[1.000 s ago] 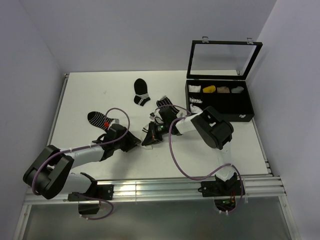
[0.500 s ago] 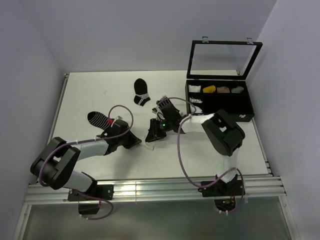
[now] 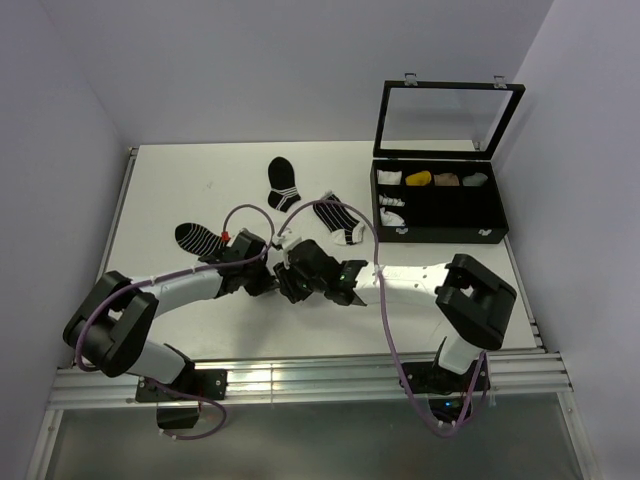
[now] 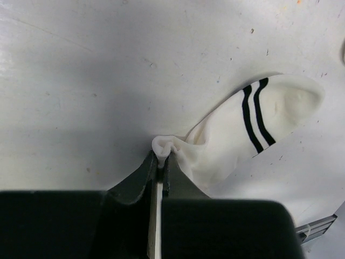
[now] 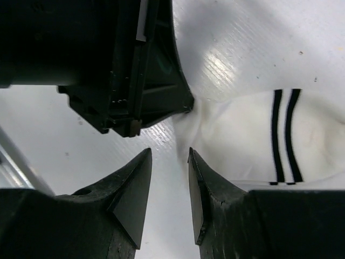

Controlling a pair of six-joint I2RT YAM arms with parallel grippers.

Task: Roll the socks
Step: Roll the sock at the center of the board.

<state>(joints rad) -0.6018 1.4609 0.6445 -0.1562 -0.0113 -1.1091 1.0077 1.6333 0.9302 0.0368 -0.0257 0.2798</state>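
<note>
The mostly white sock [image 4: 237,129] with two black stripes lies flat on the table. My left gripper [image 4: 161,157] is shut on a bunched edge of it. In the right wrist view the same sock [image 5: 242,140] lies just beyond my right gripper [image 5: 170,155], which is open, its fingers above the table, clear of the sock. From above, both grippers meet, left [image 3: 270,284] and right [image 3: 293,280], and hide this sock. The black sock with white stripes and white toe [image 3: 337,220] lies free behind the right arm.
An all-black sock with thin white stripes [image 3: 198,238] lies behind the left arm. A black sock with white bands [image 3: 282,184] lies farther back. An open black case [image 3: 440,236] with rolled socks stands at the right, lid [image 3: 447,118] upright.
My right gripper has swung left and nearer, away from the black white-toed sock, to meet the left gripper. The left gripper has stayed in place.
</note>
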